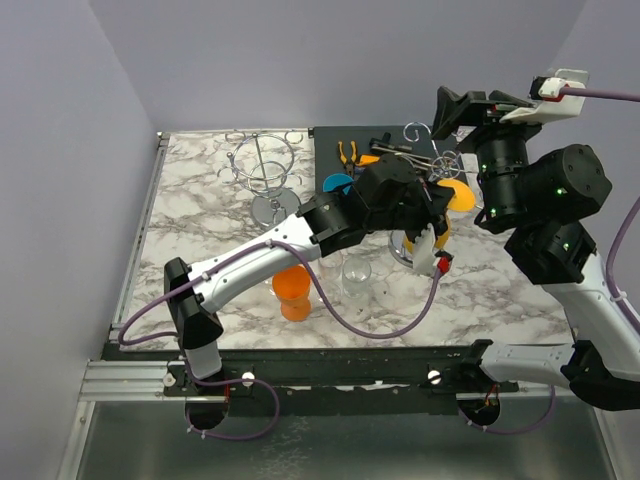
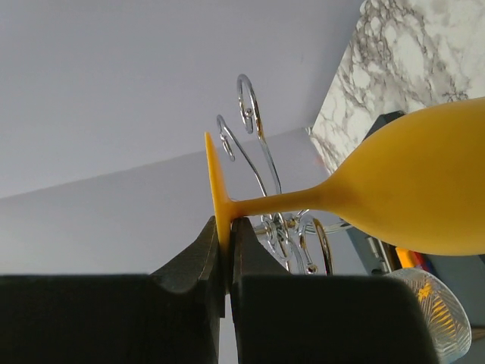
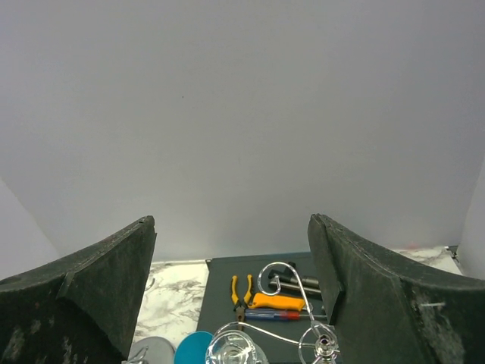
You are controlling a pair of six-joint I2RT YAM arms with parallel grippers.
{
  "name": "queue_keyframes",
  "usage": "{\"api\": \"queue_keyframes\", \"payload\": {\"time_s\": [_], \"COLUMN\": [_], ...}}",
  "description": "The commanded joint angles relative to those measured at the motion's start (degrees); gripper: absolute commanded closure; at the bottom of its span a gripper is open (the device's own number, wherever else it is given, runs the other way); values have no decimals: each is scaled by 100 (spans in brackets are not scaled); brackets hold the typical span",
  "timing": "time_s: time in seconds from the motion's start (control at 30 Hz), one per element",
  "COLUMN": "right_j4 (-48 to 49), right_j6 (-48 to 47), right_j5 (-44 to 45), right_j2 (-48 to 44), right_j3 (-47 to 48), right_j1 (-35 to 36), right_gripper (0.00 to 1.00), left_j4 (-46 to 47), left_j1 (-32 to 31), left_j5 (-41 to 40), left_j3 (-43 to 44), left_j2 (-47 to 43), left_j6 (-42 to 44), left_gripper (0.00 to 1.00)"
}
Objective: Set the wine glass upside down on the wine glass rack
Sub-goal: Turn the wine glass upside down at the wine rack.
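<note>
The yellow wine glass point(image 2: 424, 189) lies on its side in the air, and my left gripper point(image 2: 225, 243) is shut on the rim of its flat foot. Close behind it stand the curled chrome hooks of the wine glass rack point(image 2: 250, 114). From above, the left gripper point(image 1: 430, 225) sits at the rack point(image 1: 418, 133) on the marble, with the glass point(image 1: 458, 194) partly hidden by the wrist. My right gripper point(image 3: 231, 224) is open and empty, raised above and behind the rack point(image 3: 280, 277). In the top view the right gripper point(image 1: 455, 108) is at the back right.
A second chrome rack point(image 1: 262, 165) stands back left on the marble. An orange glass point(image 1: 292, 290) and a clear glass point(image 1: 355, 275) stand near the front centre. On the dark mat point(image 1: 335, 138) lie pliers point(image 1: 347, 152), a screwdriver point(image 3: 276, 302) and a blue disc point(image 1: 337, 183).
</note>
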Motion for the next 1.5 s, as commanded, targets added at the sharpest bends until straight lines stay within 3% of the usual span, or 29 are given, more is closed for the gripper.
{"api": "queue_keyframes", "payload": {"time_s": [0.0,0.7,1.47], "right_j4": [-140,-235,-377], "right_j6": [91,177,122], "right_j5": [-191,-169,151], "right_j2": [-39,-277,-158], "right_j3": [49,-155,-207], "right_j1": [2,6,1], "right_gripper": [12,11,8], "left_j4": [117,-50,35], "left_j1": [-21,372,80], "left_j5": [-566,-1089,-864], "left_j3": [374,142,-1025], "left_j2": [229,9,-831], "left_j6": [143,116,88], "left_gripper": [100,100,100]}}
